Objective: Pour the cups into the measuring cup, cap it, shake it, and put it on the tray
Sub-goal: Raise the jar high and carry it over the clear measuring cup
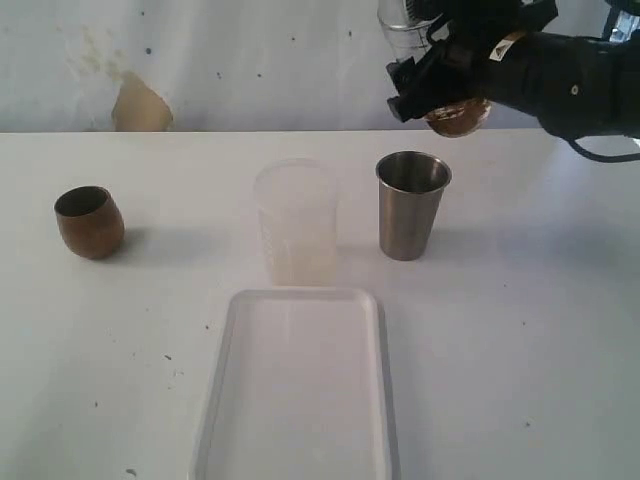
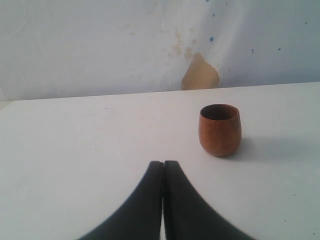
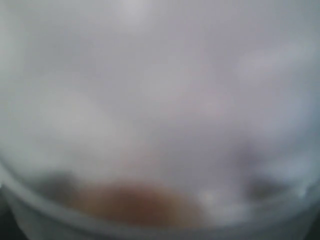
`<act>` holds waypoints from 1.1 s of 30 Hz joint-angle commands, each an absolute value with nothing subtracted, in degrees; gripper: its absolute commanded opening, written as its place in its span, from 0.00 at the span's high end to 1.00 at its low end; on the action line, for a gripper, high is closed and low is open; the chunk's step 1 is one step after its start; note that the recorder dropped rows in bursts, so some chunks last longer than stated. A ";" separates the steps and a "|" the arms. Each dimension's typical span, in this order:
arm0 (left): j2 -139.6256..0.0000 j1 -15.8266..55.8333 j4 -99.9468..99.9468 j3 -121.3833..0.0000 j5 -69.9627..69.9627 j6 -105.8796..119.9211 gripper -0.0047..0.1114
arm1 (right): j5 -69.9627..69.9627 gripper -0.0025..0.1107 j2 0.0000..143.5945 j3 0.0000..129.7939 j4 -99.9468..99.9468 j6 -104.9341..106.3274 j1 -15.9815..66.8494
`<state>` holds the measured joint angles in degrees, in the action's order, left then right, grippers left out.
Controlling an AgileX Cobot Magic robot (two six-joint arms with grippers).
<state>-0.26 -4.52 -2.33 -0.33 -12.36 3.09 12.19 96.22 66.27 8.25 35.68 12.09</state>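
- Tray (image 1: 300, 310): nearest, flat on the table, white with a low rim and nothing in it. It looks light and stiff, and it stays where it is.
- Beaker (image 1: 296, 222): frosted and upright, just behind the tray's far edge. It is not one of the cups to pour.
- Tumbler (image 1: 412, 205): upright just beside the beaker, apart from it.
  - Brushed steel, tapered, wider at the rim.
  - Likely rigid, light and slippery. Grip it across the middle of the wall, where the taper resists sliding down.
  - I cannot see whether it holds anything.
- Wooden cup (image 1: 90, 222): well apart at the left, upright, brown, rounded and squat.
  - It is probably light with a grippier surface. The widest part of the belly is the place to hold it, and a high pinch could tip it.
- Left gripper (image 2: 163, 162): fingers pressed together, holding nothing. It is aimed at the table short of the wooden cup and clear of it.
- Right gripper (image 1: 440, 85): farthest, high above and behind the tumbler.
  - What may be the measuring cup (image 1: 402, 28), clear and shiny, is against it, with a brown patch beneath.
  - The right wrist view is only a translucent blur, so I cannot tell how the jaws stand.
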 commanded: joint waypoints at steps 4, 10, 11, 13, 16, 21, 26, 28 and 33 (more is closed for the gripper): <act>0.00 -4.45 -1.95 0.00 -11.60 3.04 0.95 | 15.56 0.98 97.89 69.31 7.87 42.86 12.10; 0.00 -4.45 -1.95 0.00 -11.60 3.04 0.95 | 13.05 0.98 99.80 72.93 7.87 49.89 12.10; 0.00 -4.45 -1.95 0.00 -11.60 3.04 0.95 | 13.07 0.98 100.03 73.29 7.87 52.13 12.10; 0.00 -4.45 -1.95 0.00 -11.60 3.04 0.95 | 13.90 0.98 100.43 73.84 7.87 56.79 12.10; 0.00 -4.45 -1.95 0.00 -11.60 3.04 0.95 | 13.91 0.98 101.81 74.17 7.87 57.58 12.10; 0.00 -4.45 -1.95 0.00 -11.60 3.04 0.95 | 15.96 0.98 105.35 74.17 7.87 64.70 12.10; 0.00 -4.45 -1.95 0.00 -11.60 3.04 0.95 | 19.30 0.98 105.54 74.17 5.96 66.77 12.29; 0.00 -4.45 -1.95 0.00 -11.60 3.04 0.95 | 18.85 0.98 105.70 74.17 4.67 66.77 12.60; 0.00 -4.45 -1.95 0.00 -11.60 3.04 0.95 | 18.88 0.98 107.46 74.17 2.33 72.11 12.83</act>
<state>-0.26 -4.52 -2.33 -0.33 -12.36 3.09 15.03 107.44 73.46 3.47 68.66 12.67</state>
